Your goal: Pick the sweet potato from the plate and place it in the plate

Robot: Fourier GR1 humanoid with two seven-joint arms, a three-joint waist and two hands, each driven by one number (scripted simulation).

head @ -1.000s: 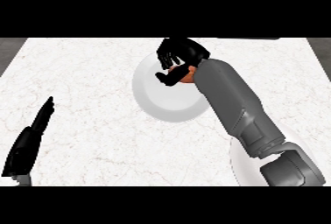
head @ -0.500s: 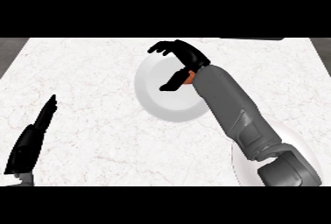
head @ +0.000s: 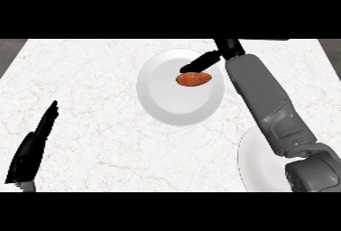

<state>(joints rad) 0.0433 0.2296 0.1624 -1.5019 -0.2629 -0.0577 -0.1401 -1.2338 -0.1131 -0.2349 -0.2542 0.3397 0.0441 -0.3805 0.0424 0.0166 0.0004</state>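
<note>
Sweet potato lies on the far plate, in its upper right part, apparently free of any grasp.

Left to right:

- Left hand: at the lower left edge, fingers straight and together, pointing up. Resting on or just above the counter, well apart from both plates. No part in this step.
- Far plate: white, round, mid-counter. Sweet potato sits just below and to the left of the right hand's visible digit.
- Right hand: at the top of the view, partly cut off by the frame edge. One dark digit stretches down and left, its tip just above the sweet potato; contact or a small gap, cannot tell which. The digits that show are extended, nothing curled round or pinched. Rest of the hand is out of view.
- Near plate: white, lower right, largely hidden under the right forearm.

Judgement: the sweet potato rests on a plate with the hand opened above it, so the placing is finished.

To do it well: lift the hand straight up and away so the digit does not drag or roll the sweet potato toward the rim.
</note>
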